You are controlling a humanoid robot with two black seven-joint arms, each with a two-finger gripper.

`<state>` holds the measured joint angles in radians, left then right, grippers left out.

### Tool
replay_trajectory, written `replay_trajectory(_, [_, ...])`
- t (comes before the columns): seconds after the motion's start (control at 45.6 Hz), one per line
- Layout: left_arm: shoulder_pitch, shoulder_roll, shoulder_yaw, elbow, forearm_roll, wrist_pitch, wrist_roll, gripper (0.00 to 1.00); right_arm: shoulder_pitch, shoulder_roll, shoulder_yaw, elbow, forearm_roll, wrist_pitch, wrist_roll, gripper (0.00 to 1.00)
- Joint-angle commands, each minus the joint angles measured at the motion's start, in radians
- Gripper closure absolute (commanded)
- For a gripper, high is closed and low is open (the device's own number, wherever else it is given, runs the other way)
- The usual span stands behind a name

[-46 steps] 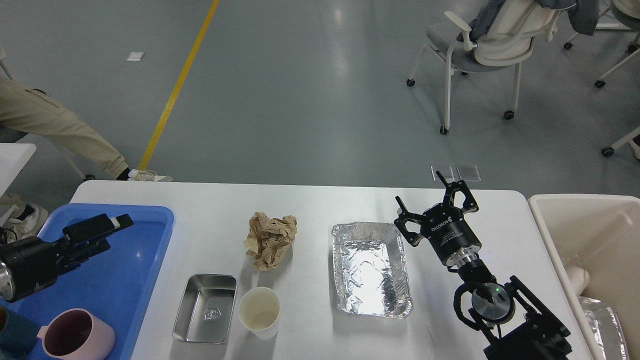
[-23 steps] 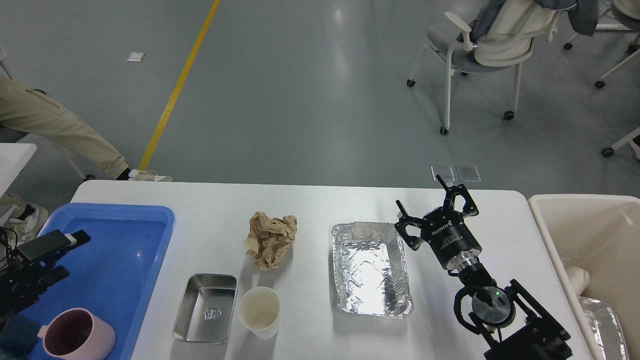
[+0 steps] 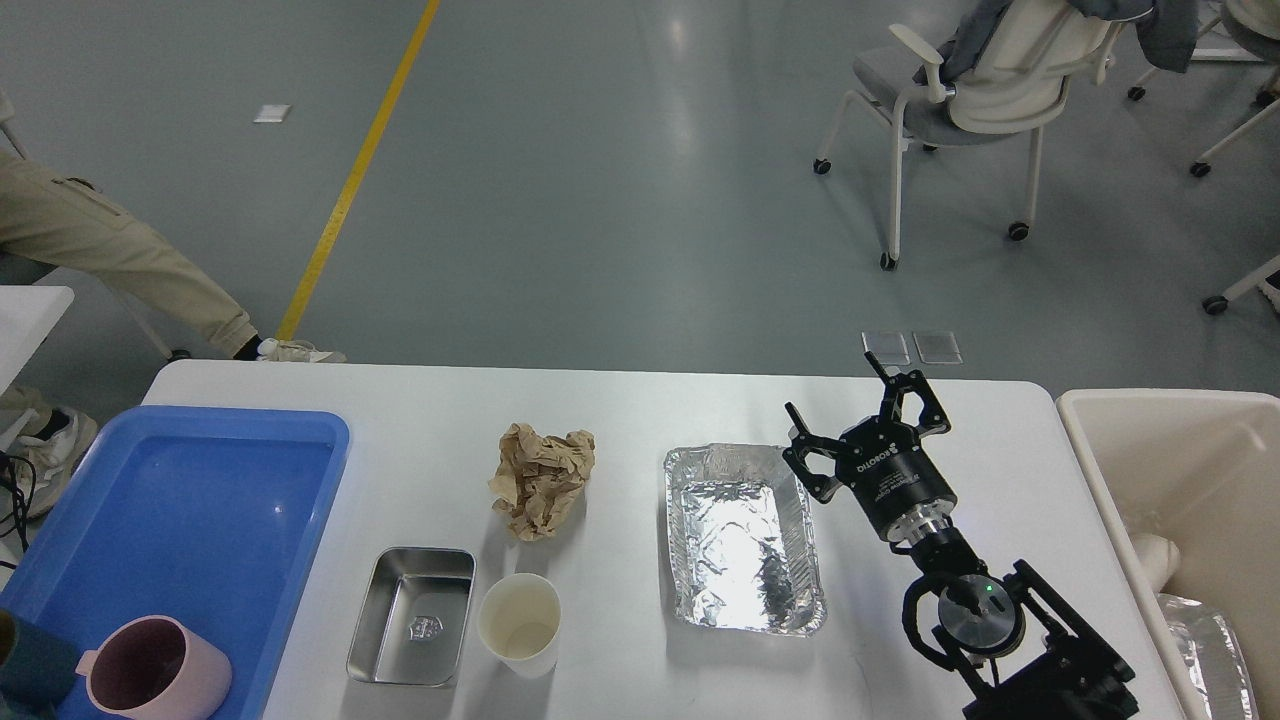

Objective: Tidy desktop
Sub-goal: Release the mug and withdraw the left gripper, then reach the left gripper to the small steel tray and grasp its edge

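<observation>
Worktop [image 3: 620, 400] clutter is awaiting sorting; right gripper [image 3: 850, 415] is hovering, jaws wide and empty, beside the foil tray [image 3: 742, 540], holding still.

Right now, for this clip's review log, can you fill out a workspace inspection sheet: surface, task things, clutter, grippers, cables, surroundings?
Surface: large white rounded-corner desktop, mostly bare at its far edge.
Job's things: crumpled brown paper ball, rectangular foil tray, small steel tray and white paper cup sit loose on the desktop.
Clutter: pink mug in the blue plastic tray at left; beige plastic bin at right, holding some items.
Grippers: right gripper open, beside the foil tray's far right corner; left gripper not in view.
Cables: dark cable at the left edge.
Surroundings: grey floor, yellow line, wheeled chair, a person's leg.
</observation>
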<state>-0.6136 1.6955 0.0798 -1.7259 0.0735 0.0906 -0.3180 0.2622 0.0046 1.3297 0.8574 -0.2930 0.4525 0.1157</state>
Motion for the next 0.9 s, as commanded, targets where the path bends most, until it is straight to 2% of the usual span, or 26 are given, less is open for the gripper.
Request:
replay_trajectory(0.0, [-0.008, 0.000, -0.005, 0.011, 0.002, -0.026, -0.013, 0.03, 0.002, 0.000, 0.000, 0.000, 0.000, 0.000, -0.001, 0.00])
replay_trajectory(0.11, [-0.009, -0.033, -0.009, 0.089, 0.046, -0.025, -0.050, 0.03, 0.002, 0.001, 0.000, 0.000, -0.003, 0.000, -0.001, 0.00])
replay_trajectory(0.198, [-0.018, -0.098, -0.015, 0.158, 0.185, -0.026, -0.079, 0.03, 0.003, 0.001, -0.001, 0.000, -0.003, 0.000, 0.001, 0.00])
replay_trajectory(0.329, [-0.067, -0.177, -0.051, 0.258, 0.515, -0.022, -0.085, 0.03, 0.003, 0.001, 0.000, 0.000, 0.000, 0.002, -0.001, 0.00])
replay_trajectory(0.483, [-0.135, -0.286, -0.054, 0.344, 0.764, -0.026, -0.088, 0.03, 0.005, 0.001, 0.000, 0.000, 0.000, 0.002, -0.001, 0.00])
replay_trajectory(0.593, [-0.173, -0.323, -0.052, 0.362, 0.928, -0.035, -0.066, 0.03, 0.005, 0.001, 0.000, 0.000, 0.000, 0.002, 0.001, 0.00])
replay_trajectory(0.68, [-0.199, -0.361, -0.052, 0.387, 1.009, -0.113, -0.038, 0.03, 0.003, 0.001, 0.000, 0.000, -0.003, 0.002, 0.001, 0.00])
replay_trajectory(0.746, [-0.241, -0.385, -0.052, 0.407, 1.054, -0.201, -0.038, 0.03, 0.005, 0.001, 0.000, 0.000, 0.000, 0.002, 0.001, 0.00])
replay_trajectory(0.768, [-0.271, -0.402, -0.052, 0.420, 1.090, -0.254, -0.039, 0.03, 0.005, 0.001, 0.000, 0.000, -0.003, 0.002, -0.001, 0.00])
replay_trajectory(0.878, [-0.342, -0.456, -0.052, 0.454, 1.235, -0.347, -0.053, 0.03, 0.005, 0.003, 0.000, 0.000, -0.003, 0.002, 0.001, 0.00])
